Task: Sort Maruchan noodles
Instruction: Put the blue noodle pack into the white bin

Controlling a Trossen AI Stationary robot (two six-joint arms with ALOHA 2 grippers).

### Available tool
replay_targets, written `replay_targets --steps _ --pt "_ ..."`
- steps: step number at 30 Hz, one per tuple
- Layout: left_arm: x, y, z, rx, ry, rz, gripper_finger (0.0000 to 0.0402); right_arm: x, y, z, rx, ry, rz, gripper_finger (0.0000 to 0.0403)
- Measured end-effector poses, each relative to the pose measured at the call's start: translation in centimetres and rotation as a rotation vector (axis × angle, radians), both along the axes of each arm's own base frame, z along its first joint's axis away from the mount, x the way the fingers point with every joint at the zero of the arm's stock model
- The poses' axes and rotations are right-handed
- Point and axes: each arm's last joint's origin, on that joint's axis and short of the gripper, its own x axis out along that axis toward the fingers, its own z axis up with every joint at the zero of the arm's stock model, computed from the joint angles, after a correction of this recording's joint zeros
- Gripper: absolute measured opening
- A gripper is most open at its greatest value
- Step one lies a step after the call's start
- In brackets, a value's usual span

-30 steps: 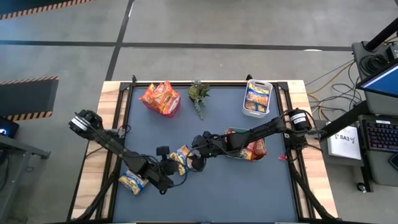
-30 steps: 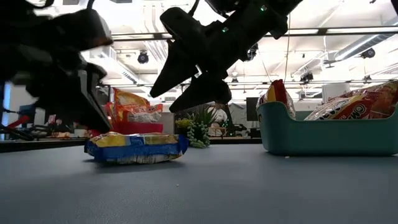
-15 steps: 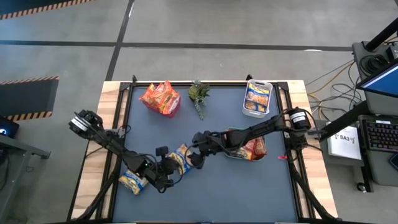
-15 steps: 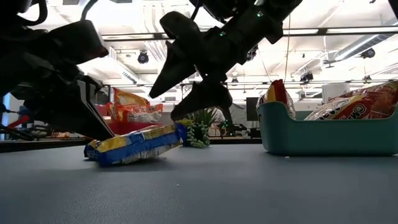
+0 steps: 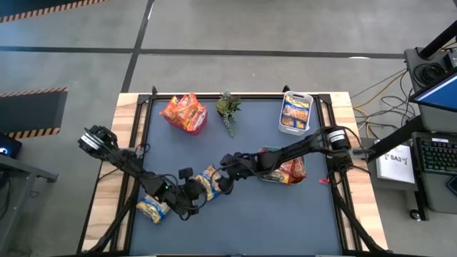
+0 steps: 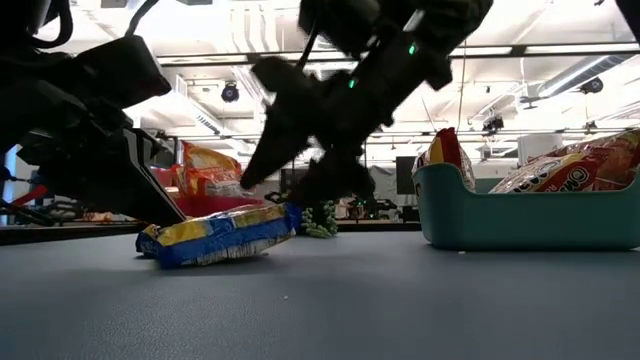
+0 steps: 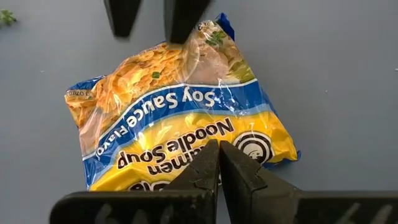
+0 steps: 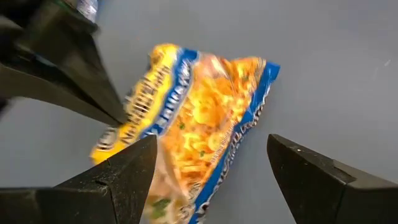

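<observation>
Yellow-and-blue crinkly plastic noodle packet (image 5: 208,182) located mid-table, left of teal plastic bin (image 5: 265,153). Left gripper (image 7: 219,163) clenched, tips pressed on packet's near edge, far edge tilted up. Right gripper (image 8: 211,180) spread wide, straddling raised end, nothing grasped yet. Recommended: jaws lowered fully across packet end before closure; slick film likely to slip. Packet flat, rectangular, glossy, pliable. Red packets (image 6: 575,170) heaped in bin.
</observation>
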Motion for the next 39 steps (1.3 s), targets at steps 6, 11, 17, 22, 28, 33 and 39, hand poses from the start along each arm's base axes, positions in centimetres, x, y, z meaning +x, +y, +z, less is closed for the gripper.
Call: replay_targets --steps 6,11,17,22,28,33,39 --pt "0.0 0.0 0.0 -0.002 -0.005 -0.006 0.0 1.2 -0.3 -1.8 0.024 0.038 0.0 0.0293" --pt "0.0 -0.1 0.0 -0.007 -0.003 -0.013 0.0 1.7 -0.6 -1.7 0.036 0.039 0.003 0.0293" --pt "0.0 -0.1 -0.1 -0.008 0.004 -0.035 0.0 2.1 -1.4 -1.3 0.092 0.036 0.031 0.0293" --pt "0.1 -0.2 -0.1 -0.009 0.0 -0.034 0.0 2.2 -1.7 -1.1 0.133 0.034 0.051 0.0293" --pt "0.1 -0.2 0.0 0.003 -0.002 -0.042 0.0 2.2 -1.6 -1.1 0.143 0.035 0.051 0.0293" --pt "0.1 -0.2 0.0 0.004 -0.001 -0.044 0.0 2.1 -1.6 -1.1 0.158 0.043 0.051 0.0293" --pt "-0.2 -0.4 -0.2 -0.033 0.007 -0.022 0.0 2.1 -1.7 -1.2 0.157 0.052 0.056 0.0293"
